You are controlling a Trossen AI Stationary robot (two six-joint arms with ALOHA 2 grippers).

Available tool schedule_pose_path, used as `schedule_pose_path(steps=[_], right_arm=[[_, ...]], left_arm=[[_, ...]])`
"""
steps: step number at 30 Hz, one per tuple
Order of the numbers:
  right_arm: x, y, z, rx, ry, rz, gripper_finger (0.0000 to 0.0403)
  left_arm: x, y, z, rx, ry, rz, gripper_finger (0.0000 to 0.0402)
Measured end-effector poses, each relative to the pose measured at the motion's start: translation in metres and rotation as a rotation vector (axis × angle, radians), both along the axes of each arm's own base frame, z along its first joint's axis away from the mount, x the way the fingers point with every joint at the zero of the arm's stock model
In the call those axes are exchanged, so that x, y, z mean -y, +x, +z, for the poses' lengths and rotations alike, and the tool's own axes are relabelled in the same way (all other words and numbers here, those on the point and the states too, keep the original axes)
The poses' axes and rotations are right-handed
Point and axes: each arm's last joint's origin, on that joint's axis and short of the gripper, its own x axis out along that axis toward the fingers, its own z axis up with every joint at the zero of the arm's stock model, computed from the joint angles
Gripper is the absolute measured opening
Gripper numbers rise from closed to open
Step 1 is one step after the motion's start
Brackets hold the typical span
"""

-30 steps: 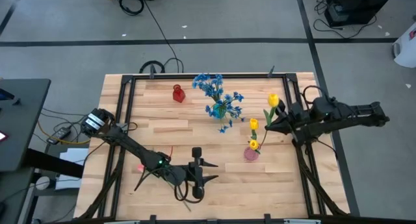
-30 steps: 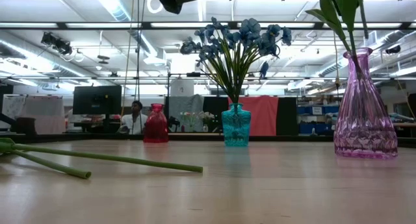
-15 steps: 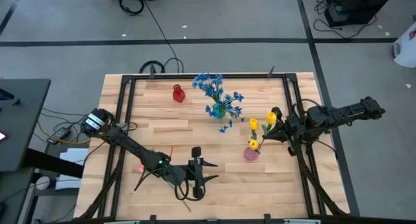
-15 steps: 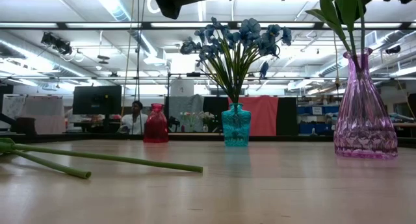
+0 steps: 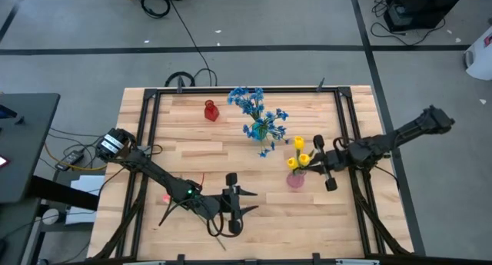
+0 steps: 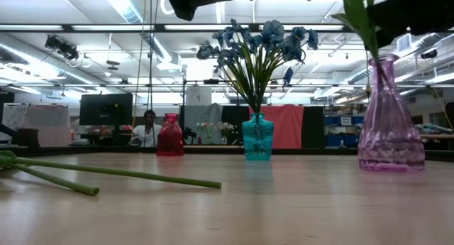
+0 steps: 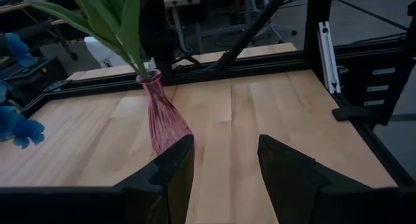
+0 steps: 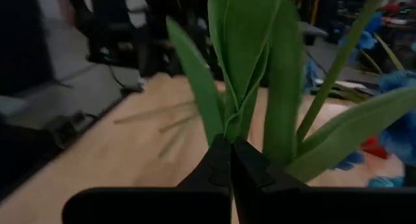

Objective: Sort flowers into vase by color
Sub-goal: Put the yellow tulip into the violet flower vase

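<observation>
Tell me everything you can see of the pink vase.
The pink vase is translucent pink, ribbed, seemingly glass, with a bulbous base and a narrow flared neck. It stands on the wooden table, right of the teal vase, and leans slightly in the low view and left wrist view. Green stems of yellow tulips rise from its mouth. The right gripper is shut on a stem just above it.

From above, the right pincer [image 5: 317,159] sits just beside the pink vase [image 5: 297,180], which holds yellow tulips [image 5: 298,154]. The blue vase [image 5: 259,130] holds blue flower sprays [image 5: 251,104], with a small red vase [image 5: 211,110] near the far edge. The left pincer [image 5: 233,203] hovers over the near part of the wooden surface [image 5: 177,150], above loose stems [image 5: 171,210].
</observation>
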Motion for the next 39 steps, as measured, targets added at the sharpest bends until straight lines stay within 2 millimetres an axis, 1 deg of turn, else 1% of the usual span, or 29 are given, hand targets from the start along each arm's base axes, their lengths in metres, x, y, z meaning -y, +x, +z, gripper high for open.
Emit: schedule_pose_path(steps=[3,6,9,12,15,21,25,32,36,39], right_arm=[[-0.002,0.004,-0.004,-0.005,-0.046,-0.043,0.0008],[-0.003,0.007,-0.005,0.01,-0.107,-0.083,0.0008],[-0.002,0.01,-0.006,0.015,-0.159,-0.133,0.0008],[0.0,0.012,-0.008,0.005,-0.194,-0.221,0.0008],[0.002,0.013,-0.009,-0.007,-0.212,-0.298,0.0008],[0.002,0.012,-0.009,-0.009,-0.164,-0.311,0.0015],[0.002,0.012,-0.013,-0.043,-0.131,-0.316,0.0038],[0.004,0.01,-0.02,-0.123,-0.088,-0.333,0.0107],[0.003,0.01,-0.011,-0.199,-0.053,-0.339,0.0135],[0.002,0.01,0.002,-0.271,-0.009,-0.325,0.0143]], left_arm=[[0.0,0.0,0.0,0.002,0.01,0.01,0.0177],[-0.001,0.0,0.001,0.004,0.053,0.01,0.0177],[-0.001,0.0,0.002,0.016,0.06,0.024,0.0177],[-0.001,0.0,0.002,0.014,0.07,0.023,0.0177],[-0.001,0.0,0.002,0.014,0.074,0.021,0.0177],[-0.001,0.0,0.002,0.013,0.074,0.021,0.0177],[-0.001,0.0,0.002,0.013,0.074,0.021,0.0177],[0.0,0.0,0.002,0.012,0.074,0.019,0.0177],[-0.001,-0.004,0.012,0.029,0.057,0.015,0.0177],[-0.004,-0.009,0.023,0.028,0.032,0.021,0.0177]])
